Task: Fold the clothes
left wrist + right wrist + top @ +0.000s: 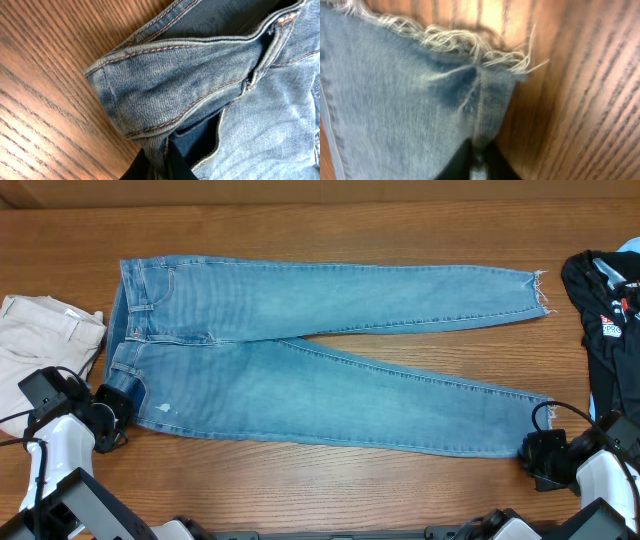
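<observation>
The light-blue jeans [320, 370] lie flat on the wooden table, waist at the left, both legs stretching right with frayed hems. My left gripper [118, 408] is shut on the near corner of the waistband [165, 152]. My right gripper [535, 448] is shut on the frayed hem of the near leg [480, 150]. The far leg's hem [538, 290] lies free at the upper right.
Cream-white trousers [40, 345] lie at the left edge. A black garment with white printing [605, 310] lies at the right edge. Bare wood table [330, 235] shows beyond the jeans and along the front [330, 480].
</observation>
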